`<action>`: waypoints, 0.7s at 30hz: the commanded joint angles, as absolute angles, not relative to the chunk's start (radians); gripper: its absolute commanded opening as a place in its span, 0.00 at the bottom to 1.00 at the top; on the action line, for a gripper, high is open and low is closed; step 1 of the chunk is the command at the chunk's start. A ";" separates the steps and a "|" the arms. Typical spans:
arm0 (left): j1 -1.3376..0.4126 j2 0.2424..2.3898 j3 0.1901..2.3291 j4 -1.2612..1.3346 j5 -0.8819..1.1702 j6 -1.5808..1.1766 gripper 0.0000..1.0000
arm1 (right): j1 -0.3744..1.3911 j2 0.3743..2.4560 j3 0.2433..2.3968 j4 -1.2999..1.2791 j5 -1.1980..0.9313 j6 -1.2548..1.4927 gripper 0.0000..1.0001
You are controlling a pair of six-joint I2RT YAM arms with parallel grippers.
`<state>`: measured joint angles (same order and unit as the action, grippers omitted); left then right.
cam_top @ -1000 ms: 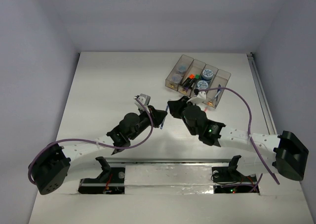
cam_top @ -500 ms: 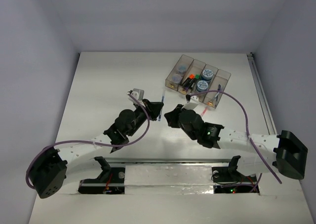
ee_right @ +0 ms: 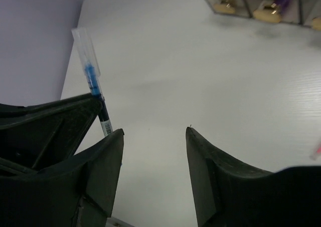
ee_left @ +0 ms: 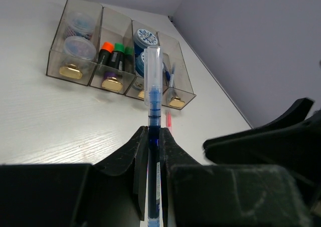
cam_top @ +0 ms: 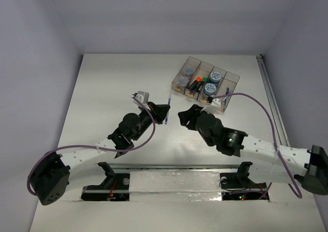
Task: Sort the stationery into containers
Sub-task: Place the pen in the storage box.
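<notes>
White table (cam_top: 107, 83), grey walls all round. Left end effector (ee_left: 153, 139) pinches a blue pen (ee_left: 153, 86), its long axis crosswise to the fingers and aimed at the containers (ee_left: 120, 56) ahead. Right end effector (ee_right: 153, 134) hangs spread and empty just beside, slightly nearer them.

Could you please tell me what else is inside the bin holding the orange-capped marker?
Beside the orange marker lie a green marker and a purple marker; the bin's smoky wall hides anything beneath.
</notes>
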<state>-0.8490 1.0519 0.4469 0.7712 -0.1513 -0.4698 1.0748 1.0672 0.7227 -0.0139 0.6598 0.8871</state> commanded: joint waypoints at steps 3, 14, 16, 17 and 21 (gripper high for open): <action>-0.848 1.126 0.514 0.865 -0.077 -0.477 0.00 | 1.080 0.870 0.752 -0.182 0.912 0.812 0.66; -0.928 1.543 0.871 0.911 -0.017 -0.449 0.00 | 1.080 0.526 0.798 -0.347 1.146 0.654 0.05; -0.928 1.610 0.979 0.911 -0.006 -0.457 0.00 | 1.080 0.509 0.802 -0.379 1.144 0.652 0.00; -0.928 1.674 1.014 0.911 0.004 -0.463 0.00 | 1.080 0.508 0.805 -0.394 1.149 0.652 0.00; -0.928 1.826 1.176 0.917 0.051 -0.488 0.00 | 1.080 0.511 0.841 -0.500 1.163 0.715 0.00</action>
